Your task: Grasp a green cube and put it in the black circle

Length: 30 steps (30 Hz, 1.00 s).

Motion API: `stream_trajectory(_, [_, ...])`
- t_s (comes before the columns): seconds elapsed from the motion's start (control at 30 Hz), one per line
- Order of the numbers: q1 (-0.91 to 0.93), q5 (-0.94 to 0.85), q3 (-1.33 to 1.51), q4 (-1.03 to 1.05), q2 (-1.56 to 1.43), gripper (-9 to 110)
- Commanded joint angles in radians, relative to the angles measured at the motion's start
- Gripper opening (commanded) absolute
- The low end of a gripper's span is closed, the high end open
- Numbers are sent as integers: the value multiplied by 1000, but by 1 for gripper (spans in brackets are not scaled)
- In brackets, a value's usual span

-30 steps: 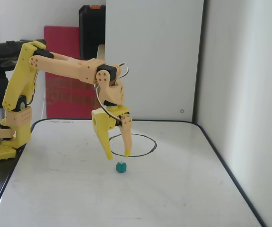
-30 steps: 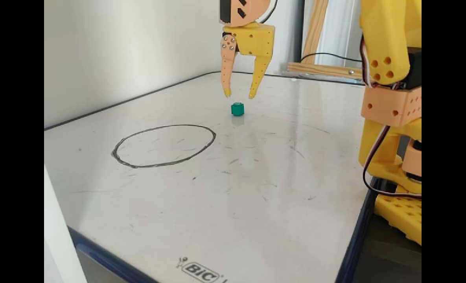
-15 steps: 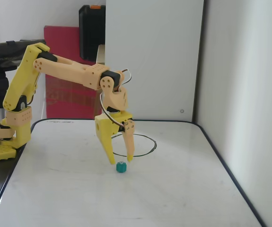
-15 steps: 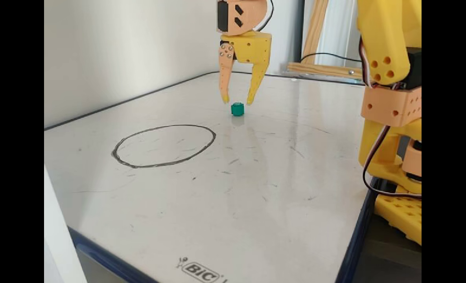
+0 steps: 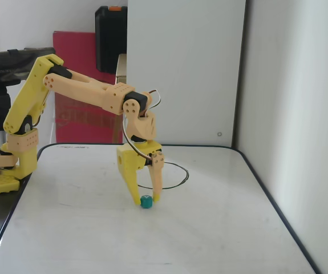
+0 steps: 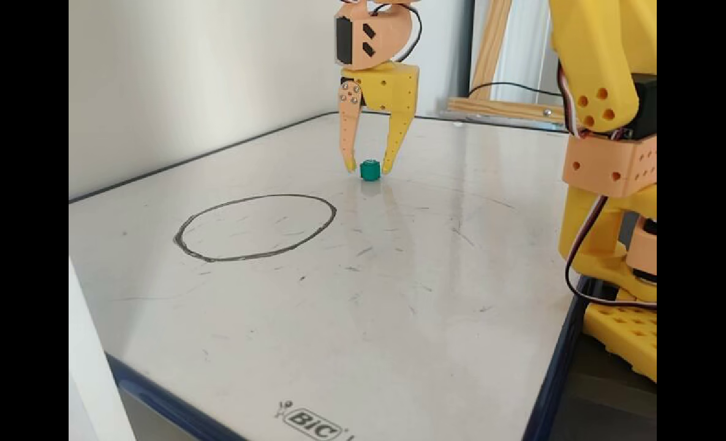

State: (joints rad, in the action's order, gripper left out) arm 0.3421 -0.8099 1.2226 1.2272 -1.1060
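A small green cube (image 5: 146, 201) sits on the white board; it shows in both fixed views (image 6: 369, 169). My gripper (image 5: 147, 200) points straight down, open, with its fingertips at board level on either side of the cube (image 6: 369, 168). The jaws stand a little wider than the cube and are not closed on it. The black circle (image 6: 255, 226) is drawn on the board, left of and nearer than the cube in a fixed view; in the other it shows behind the gripper as a thin dark line (image 5: 178, 171). The circle holds nothing.
The white board (image 6: 399, 294) has a dark rim and light walls close on two sides. The arm's yellow base (image 6: 614, 245) stands at the board's right edge in a fixed view. A red box and black case (image 5: 109, 37) stand behind the board.
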Motion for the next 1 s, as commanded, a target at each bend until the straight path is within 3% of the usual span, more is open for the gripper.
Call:
stream_trajectory(0.0, [5, 0, -46, -11, -6, 4])
stream_trajectory(0.43, [-28, 80, -190, 94, -69, 0])
stream_trajectory(0.77, [-321, 256, -221, 227, -308, 0])
stream_trajectory(0.97, [-500, 368, -193, 204, -278, 0])
